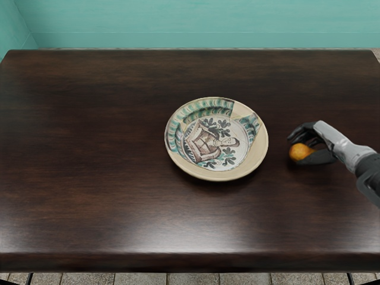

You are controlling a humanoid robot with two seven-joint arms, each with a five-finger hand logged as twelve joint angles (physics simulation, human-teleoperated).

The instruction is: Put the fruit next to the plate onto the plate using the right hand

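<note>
A round cream plate (256, 148) with a painted figure and green leaf border lies near the middle of the dark wooden table. To its right, apart from the rim, sits a small orange fruit (299, 152) on the tabletop. My right hand (307, 146) comes in from the right edge and is wrapped around the fruit, black fingers (300, 133) curling over its top and the thumb under its right side. The fruit looks to be still resting on the table. The left arm does not show.
The dark wooden table (107, 178) spans almost the whole view, its front edge near the bottom. A teal wall stands behind its far edge.
</note>
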